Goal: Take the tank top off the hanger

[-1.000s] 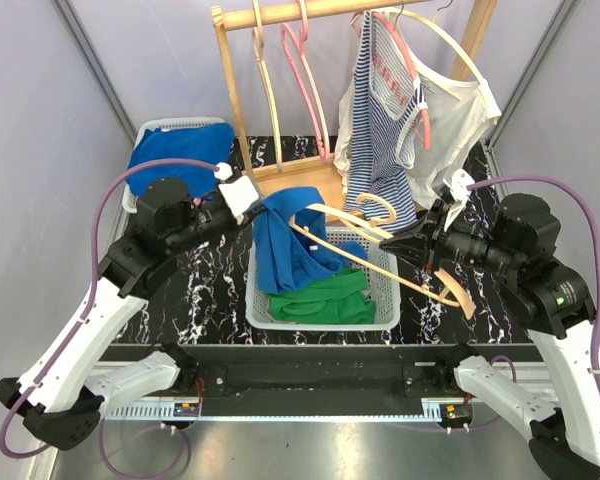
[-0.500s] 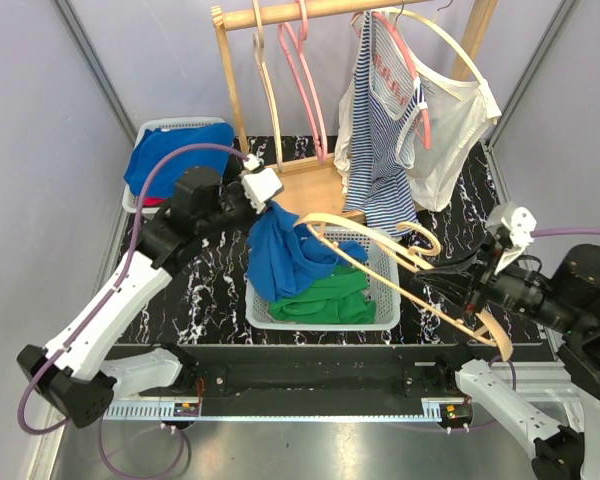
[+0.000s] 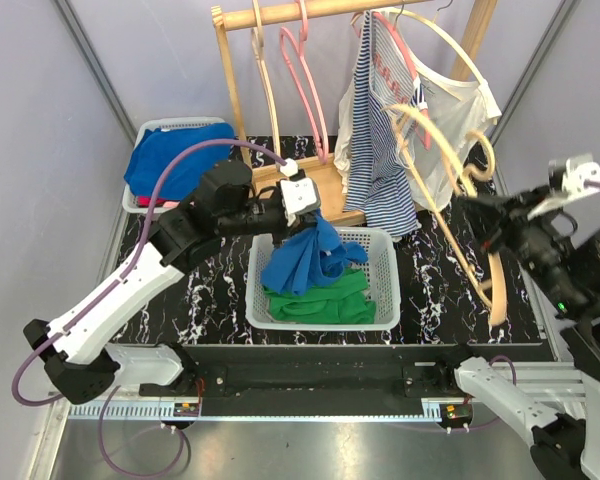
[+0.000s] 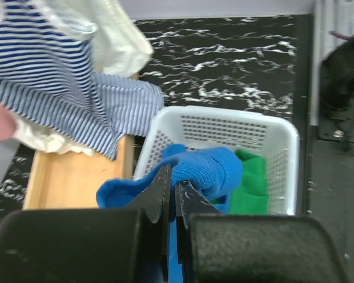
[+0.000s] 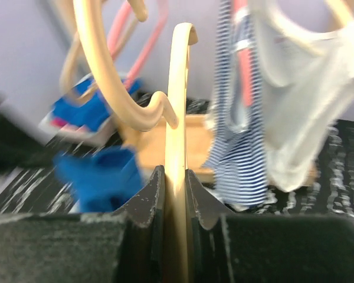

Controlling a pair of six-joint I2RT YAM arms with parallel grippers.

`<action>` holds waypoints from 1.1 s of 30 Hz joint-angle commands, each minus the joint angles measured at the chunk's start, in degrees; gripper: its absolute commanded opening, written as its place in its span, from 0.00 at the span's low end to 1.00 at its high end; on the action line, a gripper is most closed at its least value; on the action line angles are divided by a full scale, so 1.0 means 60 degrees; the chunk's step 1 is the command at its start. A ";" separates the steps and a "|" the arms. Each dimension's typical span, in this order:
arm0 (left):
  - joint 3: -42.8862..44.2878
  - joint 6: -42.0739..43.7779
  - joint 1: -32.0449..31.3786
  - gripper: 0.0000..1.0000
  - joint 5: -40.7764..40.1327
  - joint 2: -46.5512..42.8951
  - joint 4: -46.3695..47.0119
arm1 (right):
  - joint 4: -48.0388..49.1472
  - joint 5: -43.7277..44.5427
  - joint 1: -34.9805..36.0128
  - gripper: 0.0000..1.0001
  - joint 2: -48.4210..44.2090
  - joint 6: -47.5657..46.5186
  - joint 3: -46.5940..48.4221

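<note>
Blue tank top [image 3: 300, 262] is off the wooden hanger [image 5: 178, 88], which you swung right over the last second. Removal looks done. It dangles over the centre basket [image 3: 388, 300], your left gripper [image 4: 171, 194] clenched on it. Your right gripper [image 5: 176, 177] clamps the bare hanger.

Count:
- one rack [image 3: 232, 95]
- two baskets, counting the rear basket [image 3: 143, 131]
- two hung tops: striped top [image 3: 380, 120], white top [image 3: 460, 130]
</note>
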 commanded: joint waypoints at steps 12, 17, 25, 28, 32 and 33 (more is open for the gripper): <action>-0.0907 0.0297 -0.0478 0.29 0.0046 0.0827 -0.0782 | 0.2579 0.1668 0.0005 0.00 0.2048 0.0698 0.0394; -0.1052 0.0474 -0.0478 0.30 -0.0422 0.1911 -0.1194 | 0.2711 0.1390 0.0005 0.00 0.1857 0.0757 0.0218; -0.0893 0.0504 -0.0727 0.99 -0.1023 0.2325 -0.1912 | 0.2960 0.0804 0.0005 0.00 0.2296 0.0787 0.0700; -0.0018 0.0621 -0.0669 0.99 -0.0980 0.1784 -0.1985 | 0.2960 0.0570 0.0005 0.00 0.2822 0.0816 0.1066; 0.1229 0.0357 -0.0347 0.99 -0.0540 0.0890 -0.2321 | 0.3208 0.0394 -0.0010 0.00 0.3686 0.0641 0.1243; 0.1363 0.0270 -0.0332 0.99 -0.0685 0.0641 -0.2307 | 0.3282 0.0364 0.0005 0.00 0.4007 0.0611 0.1272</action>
